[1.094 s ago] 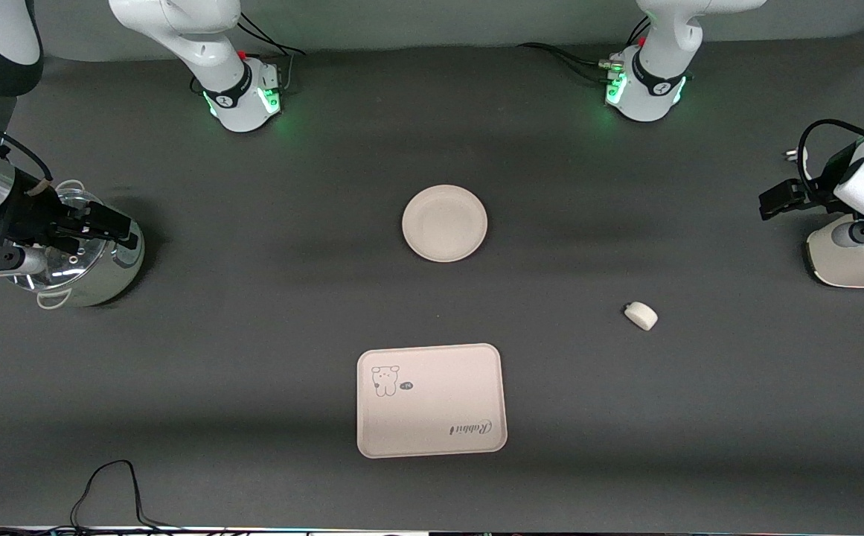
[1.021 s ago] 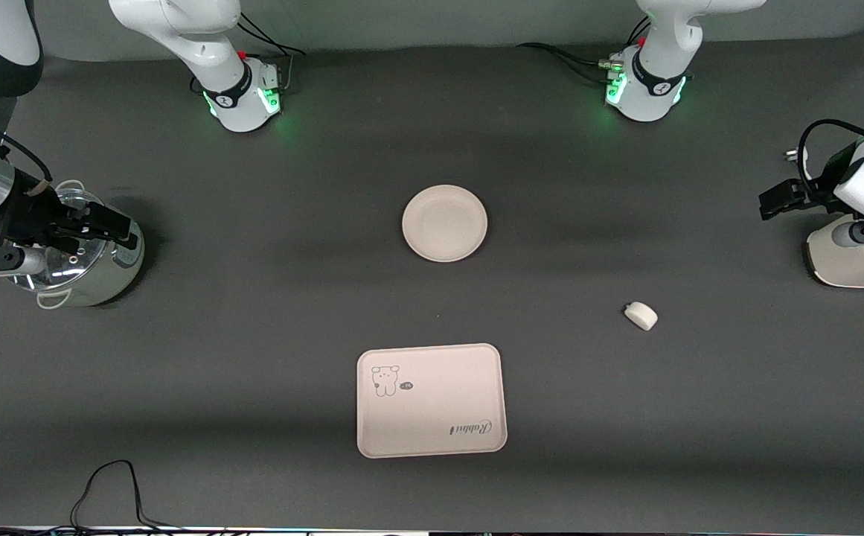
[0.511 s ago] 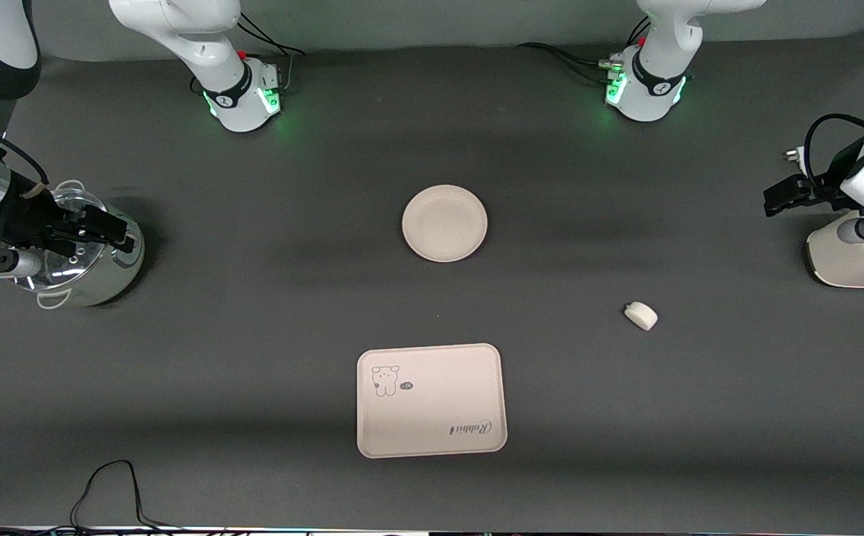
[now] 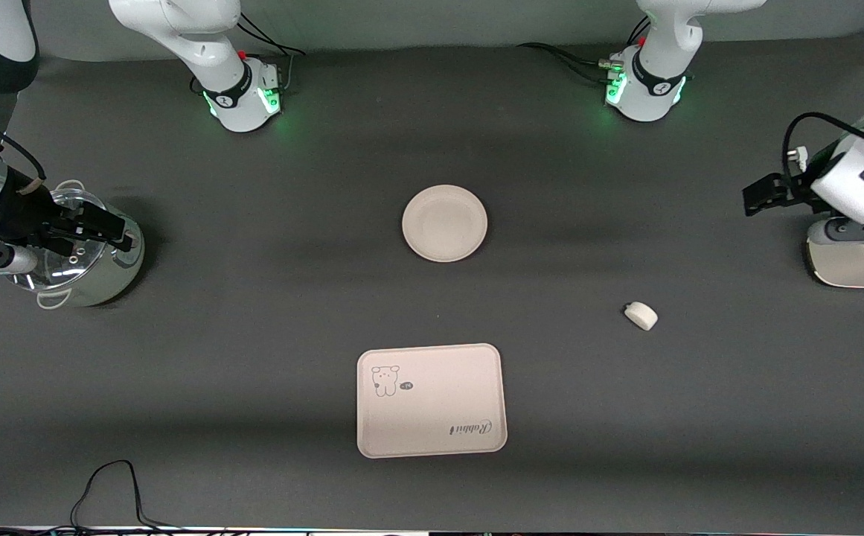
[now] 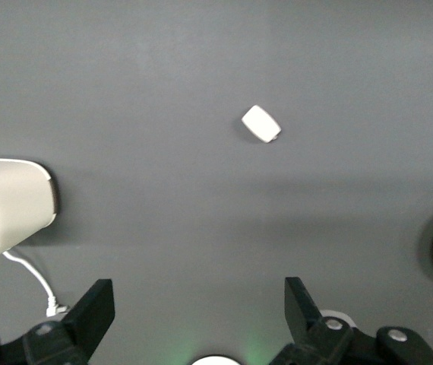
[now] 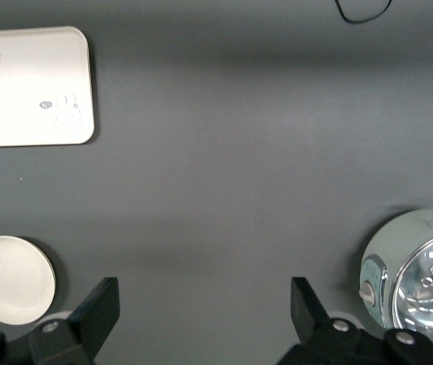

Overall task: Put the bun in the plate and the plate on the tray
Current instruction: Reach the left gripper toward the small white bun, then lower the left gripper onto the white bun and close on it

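Observation:
The bun (image 4: 641,316), a small off-white lump, lies on the dark table toward the left arm's end, apart from everything else. It also shows in the left wrist view as the bun (image 5: 261,123). The round plate (image 4: 444,223) sits empty mid-table. The tray (image 4: 432,400) with the bear drawing lies nearer the front camera than the plate. My left gripper (image 4: 763,195) hangs open at its end of the table, well short of the bun, with nothing between its fingers (image 5: 200,300). My right gripper (image 4: 104,227) is open and empty over a pale green pot (image 6: 205,300).
A pale green pot with a glass lid (image 4: 85,260) stands at the right arm's end. A white appliance (image 4: 856,260) stands at the left arm's end. A black cable (image 4: 112,484) loops by the front edge. The bases of two other arms stand along the table's back.
My left gripper has swung a little toward the table's middle. My right gripper has drifted slightly over the pot. Bun, plate and tray have not moved.

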